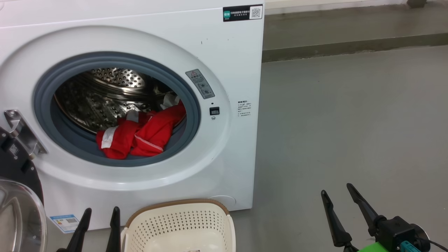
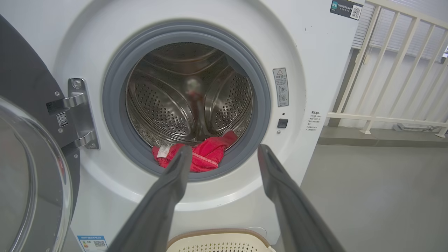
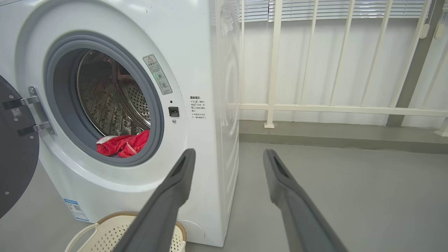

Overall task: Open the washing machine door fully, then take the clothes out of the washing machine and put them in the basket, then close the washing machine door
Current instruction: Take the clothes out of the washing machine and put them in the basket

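The white washing machine stands with its door swung open to the left on its hinge. Red clothes with white trim lie at the front of the steel drum, draped over the grey rubber ring; they also show as clothes and clothes. The cream basket sits on the floor below the opening. My left gripper is open, empty, left of the basket and short of the machine. My right gripper hangs open over bare floor to the right.
Grey floor stretches right of the washer, with a low step at the back. A white railing runs behind the machine. The open door and its metal hinge stand at the left.
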